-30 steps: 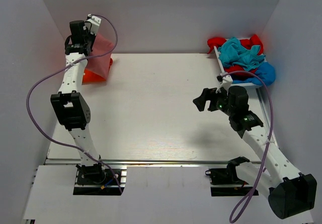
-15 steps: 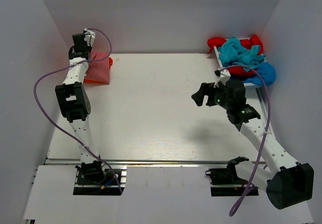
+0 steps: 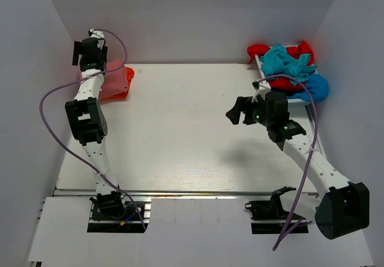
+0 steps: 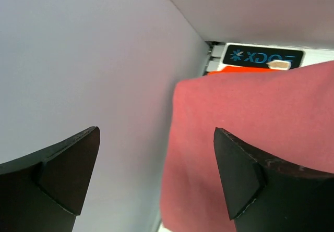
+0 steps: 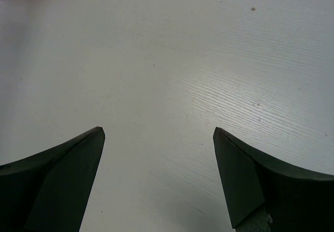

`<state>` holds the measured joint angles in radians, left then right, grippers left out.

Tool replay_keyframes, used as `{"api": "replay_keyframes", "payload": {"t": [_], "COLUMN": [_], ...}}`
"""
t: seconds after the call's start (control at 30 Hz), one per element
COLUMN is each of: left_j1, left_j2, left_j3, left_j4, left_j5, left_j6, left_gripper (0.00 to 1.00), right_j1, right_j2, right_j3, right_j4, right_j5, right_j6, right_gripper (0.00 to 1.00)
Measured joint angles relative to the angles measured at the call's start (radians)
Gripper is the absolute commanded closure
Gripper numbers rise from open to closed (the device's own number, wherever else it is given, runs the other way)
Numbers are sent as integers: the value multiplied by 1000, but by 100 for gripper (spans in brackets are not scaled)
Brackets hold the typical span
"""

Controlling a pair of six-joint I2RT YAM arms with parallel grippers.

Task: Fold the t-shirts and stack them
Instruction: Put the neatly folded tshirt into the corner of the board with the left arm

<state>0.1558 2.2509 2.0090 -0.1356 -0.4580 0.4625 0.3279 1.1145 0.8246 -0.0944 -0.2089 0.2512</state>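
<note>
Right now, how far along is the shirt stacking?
Done: pink shirt lies on the orange shirt, far left. In hand: nothing; left pincer open above them, right pincer open over bare table. Left: the red, teal and blue heap, far right, unfolded.

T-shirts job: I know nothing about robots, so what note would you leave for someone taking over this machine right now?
Left gripper: open, empty, by the stack in the far left corner.
Right gripper: open, empty, over bare table.
Done: the pink-red t-shirt lies folded on the orange t-shirt.
Left: the crumpled heap at the far right, with a teal t-shirt, a red t-shirt and a blue t-shirt, needs folding and stacking.
</note>
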Motion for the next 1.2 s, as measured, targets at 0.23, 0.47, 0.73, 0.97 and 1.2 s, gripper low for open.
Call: {"api": "replay_keyframes", "payload": {"t": [0.23,0.47,0.73,0.97,1.2], "left_j1": [-6,-11,-14,-16,-21], "left_j2": [0,0,3,41,121], "left_j3": [0,0,-76,-131,-78], "left_j4": [-50,-158,-218,-284,-338], "left_j5": [80,253,565,708,764], "left_j6": [-81,-194,-212,-196,-167], "left_gripper": [0,59,89,100,100], "right_j1": [0,0,0,0,0], "right_j2": [2,-26,-31,-22,-13], "right_j3": [0,-7,-23,-29,-39], "right_j4": [13,21,26,46,60], "right_j5": [-11,-11,-10,-10,-10], "right_j6": [4,4,3,3,3], "right_gripper": [10,10,10,10,10]}}
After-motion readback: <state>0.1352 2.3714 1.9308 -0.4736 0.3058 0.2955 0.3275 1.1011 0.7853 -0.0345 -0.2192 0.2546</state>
